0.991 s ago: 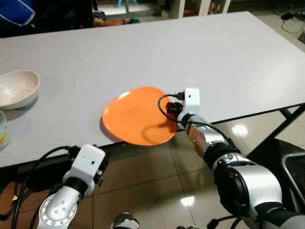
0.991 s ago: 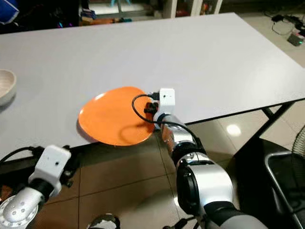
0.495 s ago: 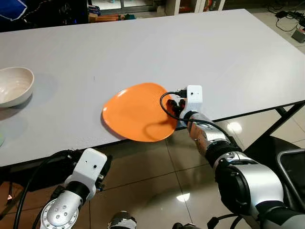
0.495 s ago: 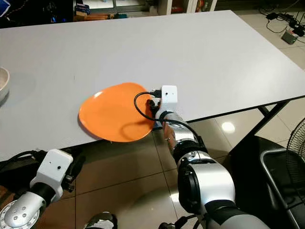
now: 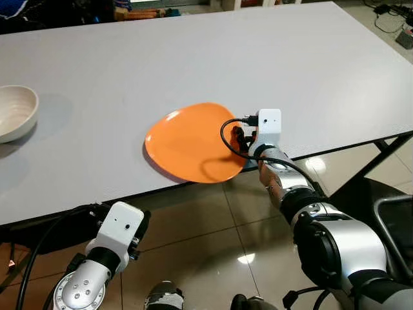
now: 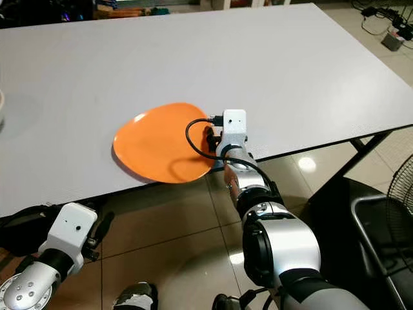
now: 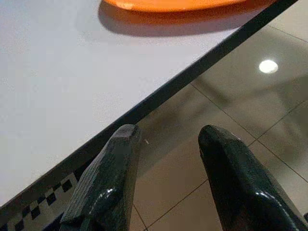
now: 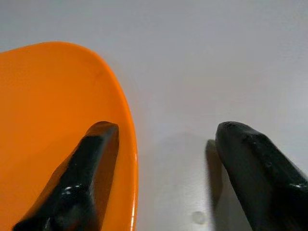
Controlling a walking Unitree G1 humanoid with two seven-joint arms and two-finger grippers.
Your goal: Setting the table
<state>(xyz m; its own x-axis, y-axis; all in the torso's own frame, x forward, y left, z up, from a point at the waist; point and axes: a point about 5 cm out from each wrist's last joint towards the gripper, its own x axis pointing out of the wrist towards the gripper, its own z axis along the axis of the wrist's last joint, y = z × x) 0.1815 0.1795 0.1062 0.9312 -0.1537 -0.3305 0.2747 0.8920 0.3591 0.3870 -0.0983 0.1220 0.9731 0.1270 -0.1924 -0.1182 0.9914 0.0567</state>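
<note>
The orange plate [image 5: 192, 143] lies flat on the grey worktop [image 5: 193, 58], near its front edge. The right claw [image 8: 161, 163] is spread apart over the plate's right rim, one finger above the plate. The left claw [image 7: 166, 159] hangs apart below the worktop edge. A beige bowl [image 5: 14, 112] sits far left

Even, bright indoor light falls from overhead. Lamp reflections glare on the glossy floor [image 5: 248, 258]. The plate [image 5: 190, 142] casts a soft shadow on the table [image 5: 129, 71]. Head views are sharp with slight edge bending. In the wrist views the fingers [image 8: 77, 187] are slightly soft and glint.
</note>
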